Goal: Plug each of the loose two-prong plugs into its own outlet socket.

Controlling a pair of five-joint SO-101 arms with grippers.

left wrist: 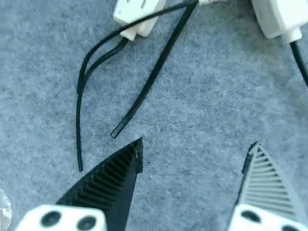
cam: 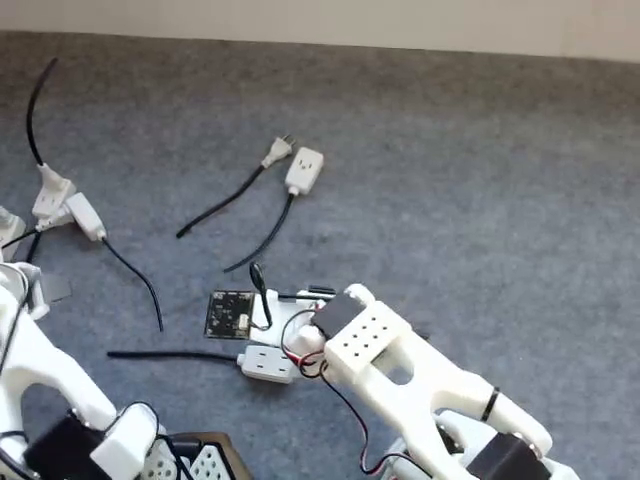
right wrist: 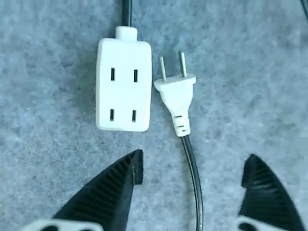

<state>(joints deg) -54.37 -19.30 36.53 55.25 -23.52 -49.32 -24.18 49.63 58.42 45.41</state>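
Right gripper (right wrist: 193,167) has its two black fingers spread wide, with nothing between them except a piece of cord lying on the ground. Left gripper (left wrist: 196,146) is spread as well, one finger black and one pale, and it pinches nothing.

The gray carpet surface (cam: 480,170) carries everything. The white right arm (cam: 400,365) comes in from the near right corner toward the middle of the near edge. The left arm (cam: 40,370) is at the near left corner.

In front of the right gripper lies a white outlet socket (right wrist: 123,85) with two pairs of slots facing up. Its cord leaves from the end away from the gripper. A two-prong plug (right wrist: 175,94) lies just beside it, parallel and not touching, with its prongs pointing away from the gripper.

Toward the middle of the surface, a second outlet socket (cam: 305,170) and a second plug (cam: 278,152) lie close together, and the plug is not inserted. Near the left edge two white cord pieces (cam: 50,192) lie touching; I cannot tell whether they are joined. Thin black cords (left wrist: 149,77) run over the carpet ahead of the left gripper.
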